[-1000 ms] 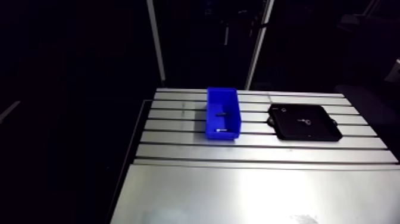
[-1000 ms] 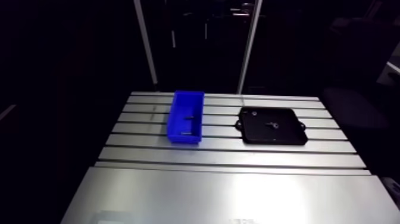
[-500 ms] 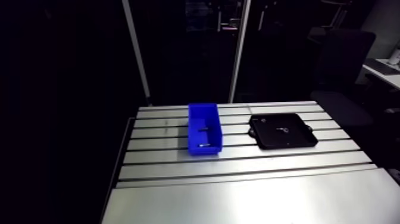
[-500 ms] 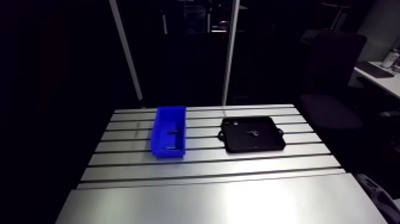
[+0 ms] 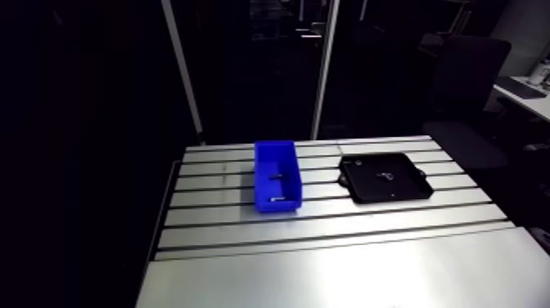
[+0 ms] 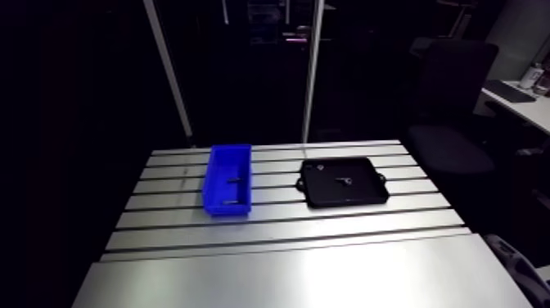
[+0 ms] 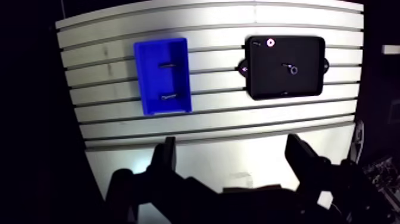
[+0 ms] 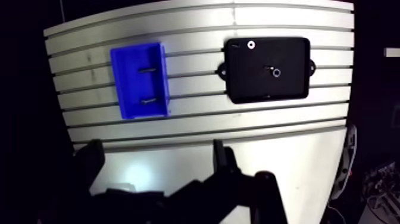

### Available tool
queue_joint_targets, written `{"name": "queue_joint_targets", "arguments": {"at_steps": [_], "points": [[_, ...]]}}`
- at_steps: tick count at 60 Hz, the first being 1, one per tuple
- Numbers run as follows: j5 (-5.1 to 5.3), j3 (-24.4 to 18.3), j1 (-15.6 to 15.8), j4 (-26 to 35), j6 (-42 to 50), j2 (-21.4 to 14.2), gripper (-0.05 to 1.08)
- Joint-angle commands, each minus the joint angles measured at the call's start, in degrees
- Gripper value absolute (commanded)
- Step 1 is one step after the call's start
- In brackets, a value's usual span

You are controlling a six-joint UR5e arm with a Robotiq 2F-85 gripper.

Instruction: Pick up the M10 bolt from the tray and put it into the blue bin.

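The slotted aluminium table (image 5: 327, 262) carries two containers side by side with a bare gap between them. The black tray (image 7: 303, 80) lies flat across the slots, and the blue bin (image 7: 143, 77) sits beside it, its long side running across the slots. The gripper (image 7: 233, 156) hangs high above the table's smooth near part, well apart from both containers, which lie ahead of it. Its fingers (image 7: 166, 155) are spread wide with nothing between them. Two bolts (image 7: 168, 64) lie inside the bin, one behind the other. The M10 bolt (image 7: 290, 68) shows as a small bright piece near the tray's middle. A tiny washer (image 7: 269, 42) rests near one tray corner.
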Motion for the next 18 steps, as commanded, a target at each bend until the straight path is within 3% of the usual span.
{"name": "queue_joint_targets", "arguments": {"at_steps": [1, 18], "points": [[-0.01, 0.3, 0.1, 0.0, 0.1, 0.1, 0.01], [0.07, 0.8, 0.1, 0.0, 0.1, -0.3, 0.01]]}}
